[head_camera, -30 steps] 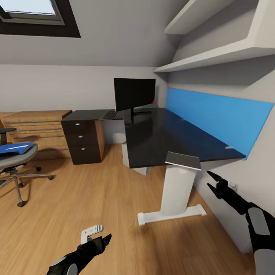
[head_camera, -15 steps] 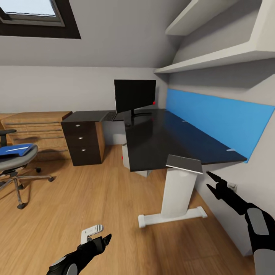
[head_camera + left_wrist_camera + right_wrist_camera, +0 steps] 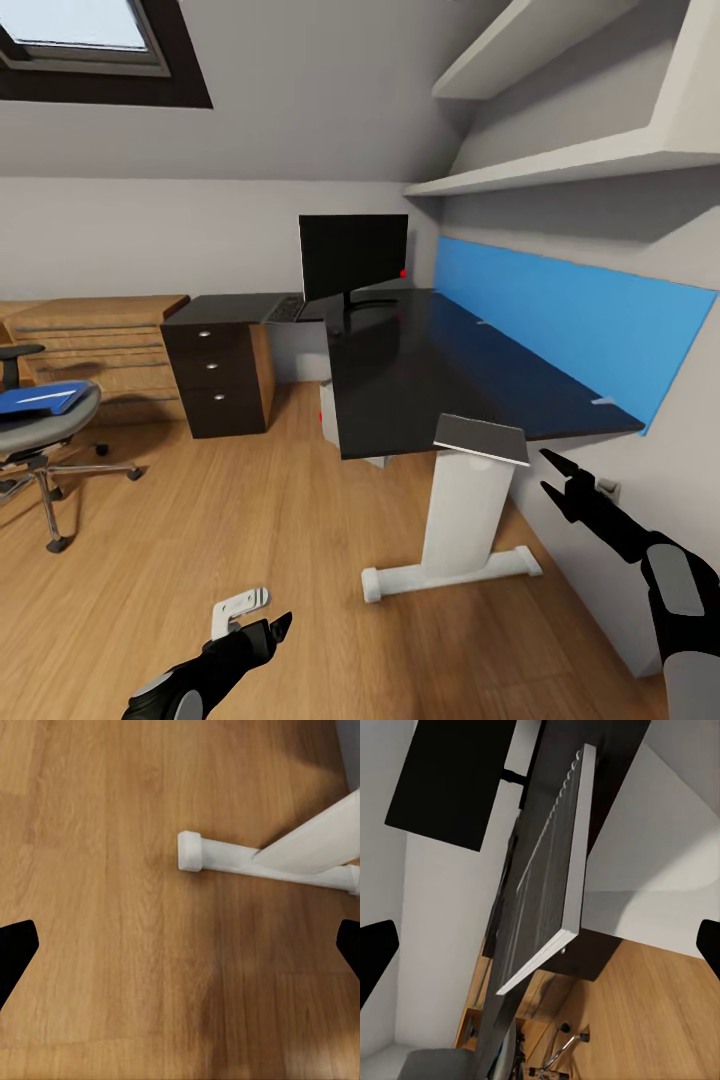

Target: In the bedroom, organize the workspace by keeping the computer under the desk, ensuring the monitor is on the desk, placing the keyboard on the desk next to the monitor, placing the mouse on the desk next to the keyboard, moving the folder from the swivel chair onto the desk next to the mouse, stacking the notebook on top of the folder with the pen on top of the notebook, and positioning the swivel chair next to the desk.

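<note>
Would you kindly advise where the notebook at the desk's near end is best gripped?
Probably its overhanging near edge. The notebook lies flat on the desk, thin, with that edge projecting past the desktop. Bringing the right gripper in from the front lets the jaws close above and below it.

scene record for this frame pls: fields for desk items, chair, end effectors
desk: L-shaped, glossy black top, white pedestal leg
monitor: upright on the desk's far corner
keyboard: on the desk, beside the monitor
notebook: grey, lying at the desk's near edge
computer: partly visible under the desk, red light
swivel chair: at the left, apart from the desk
folder: blue, on the chair seat
left end effector: low over the wooden floor, open, empty
right end effector: open, empty, near the notebook's corner
</note>
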{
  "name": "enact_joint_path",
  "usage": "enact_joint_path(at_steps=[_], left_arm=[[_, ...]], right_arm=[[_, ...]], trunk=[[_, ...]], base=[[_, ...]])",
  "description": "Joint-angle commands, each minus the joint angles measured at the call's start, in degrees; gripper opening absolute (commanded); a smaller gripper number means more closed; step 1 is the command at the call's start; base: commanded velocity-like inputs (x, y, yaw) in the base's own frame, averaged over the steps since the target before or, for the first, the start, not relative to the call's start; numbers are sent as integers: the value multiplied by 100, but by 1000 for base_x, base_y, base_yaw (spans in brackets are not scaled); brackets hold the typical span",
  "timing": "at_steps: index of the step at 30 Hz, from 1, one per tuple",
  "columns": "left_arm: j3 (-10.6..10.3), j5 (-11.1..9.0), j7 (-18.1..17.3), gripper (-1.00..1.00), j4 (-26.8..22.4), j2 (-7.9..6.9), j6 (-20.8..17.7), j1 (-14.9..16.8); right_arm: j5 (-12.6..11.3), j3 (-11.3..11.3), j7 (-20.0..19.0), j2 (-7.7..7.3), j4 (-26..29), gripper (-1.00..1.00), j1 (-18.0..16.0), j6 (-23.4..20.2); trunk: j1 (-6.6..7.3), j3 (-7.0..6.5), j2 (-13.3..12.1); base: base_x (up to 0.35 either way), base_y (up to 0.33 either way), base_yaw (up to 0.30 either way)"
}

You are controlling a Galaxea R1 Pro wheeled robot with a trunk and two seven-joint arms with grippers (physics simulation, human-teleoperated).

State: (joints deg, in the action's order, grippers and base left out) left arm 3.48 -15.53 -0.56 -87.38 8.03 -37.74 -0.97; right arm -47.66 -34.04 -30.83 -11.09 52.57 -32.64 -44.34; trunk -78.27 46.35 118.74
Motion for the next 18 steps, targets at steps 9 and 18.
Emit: enact_joint_path(at_steps=[9, 18], left_arm=[[8, -29, -12, 100, -7, 6, -31, 1], [10, -29, -14, 100, 8, 6, 36, 1]], right_arm=[[15, -15, -3, 1, -1, 100, -5, -40], [126, -15, -2, 9, -1, 100, -5, -32]], trunk=[[0, 4, 2], [0, 4, 2]], base=[[0, 0, 0], [125, 23, 0]])
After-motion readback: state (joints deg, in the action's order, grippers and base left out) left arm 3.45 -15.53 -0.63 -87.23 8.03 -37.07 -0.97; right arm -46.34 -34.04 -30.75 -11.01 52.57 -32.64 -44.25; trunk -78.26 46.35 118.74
